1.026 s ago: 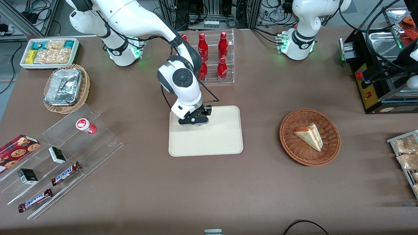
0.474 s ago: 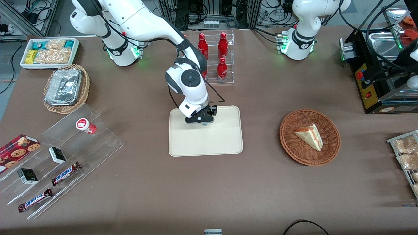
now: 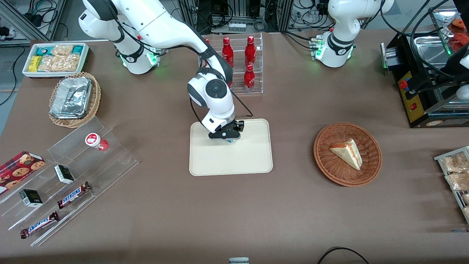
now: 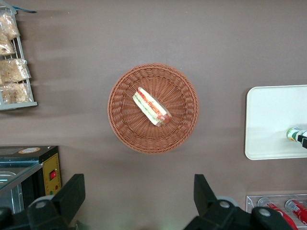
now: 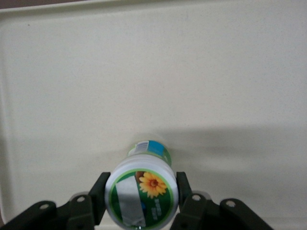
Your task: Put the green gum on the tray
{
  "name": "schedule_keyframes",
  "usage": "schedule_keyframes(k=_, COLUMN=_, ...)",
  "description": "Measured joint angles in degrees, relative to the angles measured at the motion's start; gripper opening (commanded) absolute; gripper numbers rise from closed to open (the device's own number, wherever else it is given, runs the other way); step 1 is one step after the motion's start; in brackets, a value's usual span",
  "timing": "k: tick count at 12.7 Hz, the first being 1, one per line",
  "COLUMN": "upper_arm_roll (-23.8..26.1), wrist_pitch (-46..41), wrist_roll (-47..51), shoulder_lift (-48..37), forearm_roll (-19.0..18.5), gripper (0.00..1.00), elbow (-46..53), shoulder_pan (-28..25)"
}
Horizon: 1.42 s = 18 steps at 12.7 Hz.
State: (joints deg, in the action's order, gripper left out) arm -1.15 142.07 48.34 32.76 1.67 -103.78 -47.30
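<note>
Front view, frame centre: my hand [image 3: 228, 138] clamps green-labelled, white-lidded gum bottle [image 5: 142, 193] over flat cream rectangular tray [image 3: 249, 157]; I'd lower upright before releasing.

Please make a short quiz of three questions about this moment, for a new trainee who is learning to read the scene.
1. True or false: the gripper is shut on the green gum above the tray.
2. What lies in the brown wicker basket? A) a sandwich wedge B) a chocolate bar C) a red bottle
3. Fill in: the red-lidded bottle stands on a clear stepped ____ toward the working arm's end of the table.

Key: 1 true. 2 A, the sandwich wedge. 3 display stand.
</note>
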Motion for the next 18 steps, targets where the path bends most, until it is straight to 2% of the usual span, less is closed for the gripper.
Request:
schedule_keyframes(k=7, upper_arm_roll=-0.88, wrist_pitch=-0.87, wrist_roll=0.27, shoulder_lift=-2.30, forearm_roll=0.00, gripper=1.00, elbow=0.43, shoulder_pan=0.75)
schedule_keyframes(k=12, upper_arm_roll=-1.08, wrist_pitch=-18.71, wrist_roll=-2.25, shoulder_lift=-15.83, forearm_roll=-0.27, gripper=1.00, elbow=0.12, shoulder_pan=5.48)
schedule_keyframes(k=15, upper_arm_roll=-1.17, wrist_pitch=-29.84, wrist_roll=-9.64, shoulder_lift=-23.86, forearm_roll=-0.38, gripper=1.00, elbow=-0.25, shoulder_pan=9.96)
schedule_keyframes(k=18, upper_arm_roll=-1.21, wrist_pitch=-38.18, wrist_roll=-18.51, shoulder_lift=-31.01, forearm_roll=-0.39, gripper=1.00, elbow=-1.67, shoulder_pan=17.51)
